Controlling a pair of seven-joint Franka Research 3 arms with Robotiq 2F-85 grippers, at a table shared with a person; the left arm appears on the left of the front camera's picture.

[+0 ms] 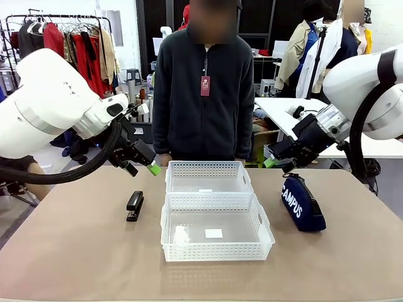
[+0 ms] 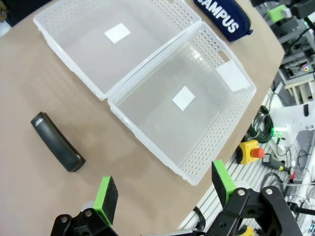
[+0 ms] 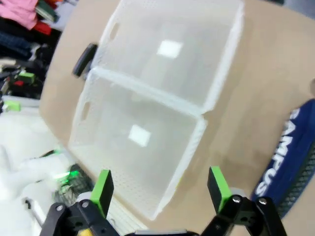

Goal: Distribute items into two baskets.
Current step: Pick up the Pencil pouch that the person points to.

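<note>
Two white lattice baskets stand end to end mid-table, the far basket (image 1: pixel 208 165) touching the near basket (image 1: pixel 214 251). A small black stapler (image 1: pixel 135 205) lies on the table left of them. The navy "CAMPUS" pouch (image 1: pixel 303 203) lies to their right. My left gripper (image 1: pixel 141 168) hovers open above the table behind the stapler, holding nothing. My right gripper (image 1: pixel 278 162) hovers open just behind the pouch. The left wrist view has its gripper (image 2: pixel 165 189) open over the stapler (image 2: pixel 56 148), both baskets (image 2: pixel 216 142) and the pouch (image 2: pixel 224 17). The right wrist view has its gripper (image 3: pixel 161 189) open over the baskets (image 3: pixel 147 196), pouch (image 3: pixel 290 162) and stapler (image 3: pixel 84 60).
A person in a dark fleece (image 1: pixel 203 94) stands at the far edge behind the baskets, hands at their sides. The brown table (image 1: pixel 82 258) has free room in front and at both sides. Cables and an emergency-stop box (image 2: pixel 251 151) lie beyond the table's near edge.
</note>
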